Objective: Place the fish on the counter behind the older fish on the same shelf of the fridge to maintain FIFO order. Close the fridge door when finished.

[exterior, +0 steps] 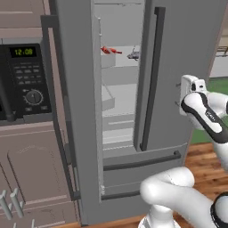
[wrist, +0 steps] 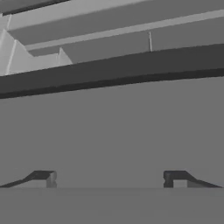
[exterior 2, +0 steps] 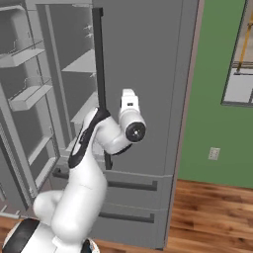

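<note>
The fridge (exterior: 80, 111) stands with its left door (exterior: 73, 102) swung wide and its right door (exterior: 187, 67) shut; through the gap, on an upper shelf (exterior: 116, 62) inside the fridge, the red fish (exterior: 110, 50) lies to the left and the grey fish (exterior: 133, 55) to its right, both on the same level; whether the red one sits properly behind the grey one, deeper into the fridge, cannot be told from this angle, though it looks a little higher in the picture and so perhaps further back. So the placing appears done, and what is left is shutting the open door.

The gripper (wrist: 108, 179) is empty, its two dark tips spread wide apart with nothing between them; in the hand view it faces the flat grey front of the fridge, with the long dark handle (wrist: 113, 70) running across just beyond the tips. From the right base view the hand (exterior 2: 129, 106) sits close to the right door's handle (exterior 2: 100, 74), beside the opening.

To finish, the arm most likely must get round to the outer face of the left door and push it closed; that door is well apart from the hand now, so a fair swing, or a move of the base, seems needed.
</note>
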Robot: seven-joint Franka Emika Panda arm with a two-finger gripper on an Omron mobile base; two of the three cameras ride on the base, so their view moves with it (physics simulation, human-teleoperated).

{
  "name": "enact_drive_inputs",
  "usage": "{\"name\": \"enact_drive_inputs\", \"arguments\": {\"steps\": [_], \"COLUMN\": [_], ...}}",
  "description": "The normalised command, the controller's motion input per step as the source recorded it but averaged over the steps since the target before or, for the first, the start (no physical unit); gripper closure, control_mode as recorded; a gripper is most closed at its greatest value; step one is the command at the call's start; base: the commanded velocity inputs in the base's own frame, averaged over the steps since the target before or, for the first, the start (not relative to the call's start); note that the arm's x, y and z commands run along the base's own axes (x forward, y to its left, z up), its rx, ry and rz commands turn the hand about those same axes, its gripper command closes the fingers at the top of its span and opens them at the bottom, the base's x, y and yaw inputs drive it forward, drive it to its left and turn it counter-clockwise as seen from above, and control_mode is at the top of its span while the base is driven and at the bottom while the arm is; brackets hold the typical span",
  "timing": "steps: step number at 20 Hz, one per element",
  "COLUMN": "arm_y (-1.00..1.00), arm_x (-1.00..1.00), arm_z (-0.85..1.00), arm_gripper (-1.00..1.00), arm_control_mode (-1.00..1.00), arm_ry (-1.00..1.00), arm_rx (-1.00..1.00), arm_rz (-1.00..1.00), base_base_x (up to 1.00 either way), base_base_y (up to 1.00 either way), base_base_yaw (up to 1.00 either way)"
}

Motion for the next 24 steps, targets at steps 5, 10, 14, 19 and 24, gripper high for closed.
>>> {"name": "enact_drive_inputs", "arguments": {"steps": [5,10,14,19,24], "arm_y": [-0.04,0.0,0.05,0.28,0.11], "arm_x": [-1.0,-1.0,-1.0,-0.65,-0.17], "arm_z": [0.62,0.77,0.46,-0.19,-0.67], "arm_gripper": [-1.0,-1.0,-1.0,-1.0,-1.0], "arm_control_mode": [-1.0,-1.0,-1.0,-1.0,-1.0], "arm_ry": [-0.03,0.0,0.03,0.08,0.08], "arm_rx": [-0.01,-0.17,-0.31,-0.31,-0.24], "arm_rz": [0.0,0.0,0.0,0.08,0.11], "base_base_x": [0.0,0.0,0.0,0.0,0.0], "base_base_y": [0.0,0.0,0.0,0.0,0.0], "base_base_yaw": [0.0,0.0,0.0,0.0,0.0]}}
